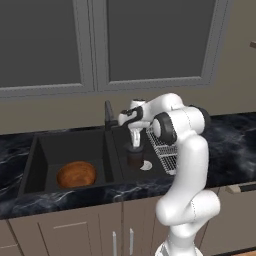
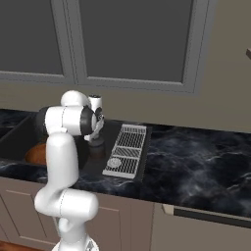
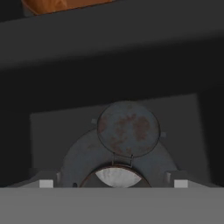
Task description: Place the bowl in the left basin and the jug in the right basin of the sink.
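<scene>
**Jug in right basin, gripper above it, contact unclear**

Left base view: the bowl [image 1: 76, 174] lies in the left basin [image 1: 65, 150] of the sink [image 1: 30, 165], toward its front. The jug [image 1: 135, 157] is upright in the right basin [image 1: 125, 137], just beside the silver drain [image 1: 146, 165]. The gripper [image 1: 135, 144] points down directly over the jug, its tips at the jug's cap; whether they touch it I cannot tell. A wire rack [image 1: 164, 150] leans along the basin's right side. The faucet [image 1: 108, 116] rises behind the divider.

Right base view: the arm covers most of the sink. The jug [image 2: 96, 147] shows dark beneath the wrist, and an orange sliver of bowl [image 2: 35, 154] shows left of the arm. The rack [image 2: 126, 149] lies flat beside the basin, with black marble counter [image 2: 196, 157] to its right.

Hand view: looking straight down on the jug [image 3: 127, 129], its round rusty-grey cap centred just above the fingertips [image 3: 46, 183]. The tips stand wide apart on either side, the jug between them. The bowl's orange rim [image 3: 61, 4] peeks in at the top edge.
</scene>
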You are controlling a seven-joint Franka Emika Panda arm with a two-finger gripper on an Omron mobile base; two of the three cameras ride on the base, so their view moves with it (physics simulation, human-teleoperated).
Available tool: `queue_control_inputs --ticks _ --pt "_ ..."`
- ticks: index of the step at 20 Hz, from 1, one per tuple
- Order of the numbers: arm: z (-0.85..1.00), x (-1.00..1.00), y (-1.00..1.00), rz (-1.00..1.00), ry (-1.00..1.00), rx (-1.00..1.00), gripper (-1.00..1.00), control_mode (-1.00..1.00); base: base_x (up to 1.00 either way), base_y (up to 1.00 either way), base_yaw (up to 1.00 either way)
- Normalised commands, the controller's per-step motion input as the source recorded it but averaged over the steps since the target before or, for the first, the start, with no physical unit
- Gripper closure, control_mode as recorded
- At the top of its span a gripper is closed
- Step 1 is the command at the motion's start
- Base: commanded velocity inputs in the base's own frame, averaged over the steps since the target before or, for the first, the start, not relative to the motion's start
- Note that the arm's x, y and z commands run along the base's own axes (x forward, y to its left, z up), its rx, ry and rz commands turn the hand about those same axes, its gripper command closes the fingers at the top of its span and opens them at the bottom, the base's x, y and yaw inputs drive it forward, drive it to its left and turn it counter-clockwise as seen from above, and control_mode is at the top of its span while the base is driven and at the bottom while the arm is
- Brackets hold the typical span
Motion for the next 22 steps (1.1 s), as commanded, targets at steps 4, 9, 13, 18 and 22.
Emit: queue_control_inputs --ticks 4,9,13,18,22 --pt "-0.43 0.35 0.09 0.05 0.0 0.0 1.0 -1.0 0.0 0.0 0.0" --pt "-0.45 0.17 0.09 0.04 0.0 0.0 1.0 -1.0 0.0 0.0 0.0" --pt "-0.37 0.19 0.03 0.02 0.0 0.03 1.0 -1.0 0.0 0.0 0.0" --pt "-0.41 0.18 0.0 0.02 0.0 0.03 1.0 -1.0 0.0 0.0 0.0" --pt "-0.47 0.2 0.0 0.01 0.02 0.01 1.0 -1.0 0.0 0.0 0.0"
